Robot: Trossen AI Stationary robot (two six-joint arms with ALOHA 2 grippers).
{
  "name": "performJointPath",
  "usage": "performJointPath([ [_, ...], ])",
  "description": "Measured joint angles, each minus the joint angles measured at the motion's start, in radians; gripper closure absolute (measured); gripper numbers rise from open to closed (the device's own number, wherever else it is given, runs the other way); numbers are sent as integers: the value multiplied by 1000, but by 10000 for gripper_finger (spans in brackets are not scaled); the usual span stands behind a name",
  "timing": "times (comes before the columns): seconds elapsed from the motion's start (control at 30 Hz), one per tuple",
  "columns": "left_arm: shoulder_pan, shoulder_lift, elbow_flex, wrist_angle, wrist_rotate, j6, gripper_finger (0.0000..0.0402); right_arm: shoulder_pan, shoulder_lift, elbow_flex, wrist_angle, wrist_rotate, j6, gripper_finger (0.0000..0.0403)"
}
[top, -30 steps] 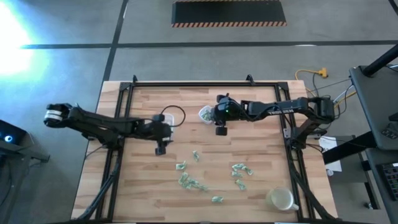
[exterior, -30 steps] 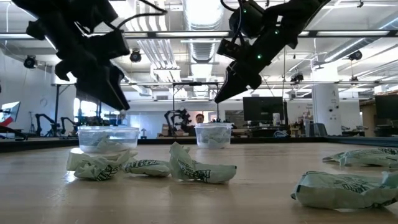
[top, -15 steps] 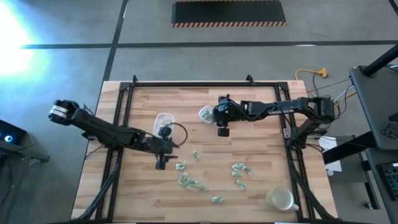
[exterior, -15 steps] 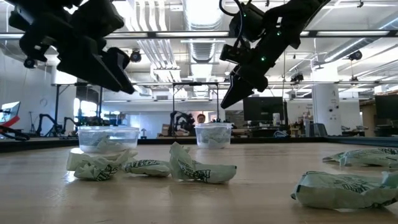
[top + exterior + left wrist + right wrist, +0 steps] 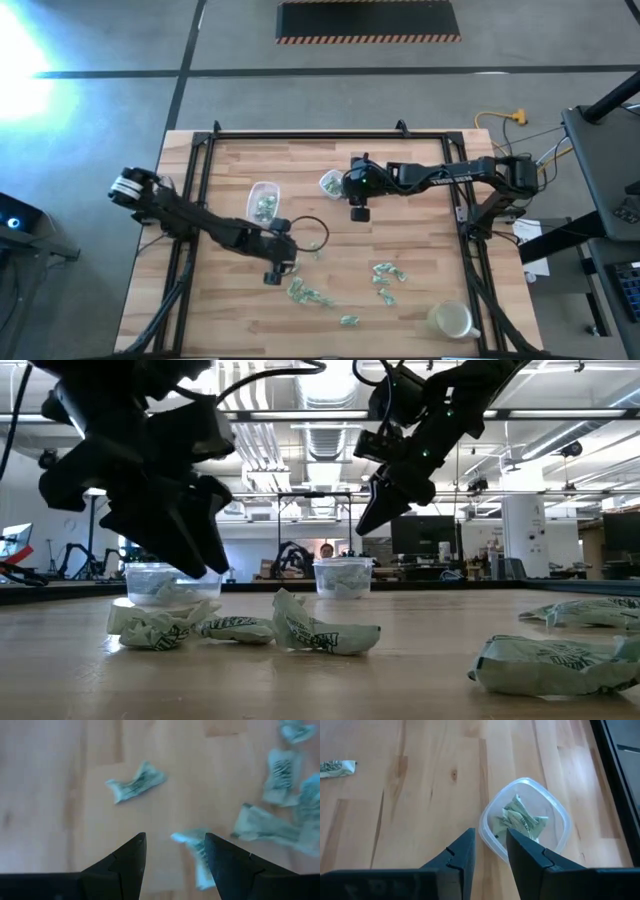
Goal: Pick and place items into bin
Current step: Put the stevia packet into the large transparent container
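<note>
Several small pale green-and-white wrapped pieces (image 5: 310, 293) lie scattered on the near half of the wooden table. My left gripper (image 5: 275, 268) hangs open just above them. In the left wrist view one piece (image 5: 194, 851) lies under the gap between its fingers (image 5: 175, 840), and it touches nothing. Two clear containers stand farther back, one (image 5: 262, 200) on the left and one (image 5: 330, 183) near the middle, each with pieces inside. My right gripper (image 5: 357, 208) hovers open beside the middle container (image 5: 525, 822), holding nothing.
More pieces lie toward the right (image 5: 385, 272) and near edge (image 5: 350, 320). A pale round cup (image 5: 450, 320) stands at the near right corner. A black frame (image 5: 300, 135) borders the table. In the low view, pieces (image 5: 325, 632) lie close to the camera.
My left gripper has swung from beside the left container toward the near edge and the right, dropping lower over the scattered pieces; its move uncovered that container. My right gripper has stayed almost where it was.
</note>
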Motion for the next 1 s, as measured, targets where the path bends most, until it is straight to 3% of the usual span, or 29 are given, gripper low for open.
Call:
performJointPath([
  [0.3,-2,112,69,-77,53,-30,217,0,0,0,-10,-2,1,303],
  [0.67,-1,124,68,-98,77,-80,221,0,0,0,-10,-6,1,308],
  [0.8,-1,123,68,-102,78,-79,249,0,0,0,-10,-6,0,310],
  [1.0,-1,122,73,-105,78,-34,321,0,0,0,-10,-6,1,317],
])
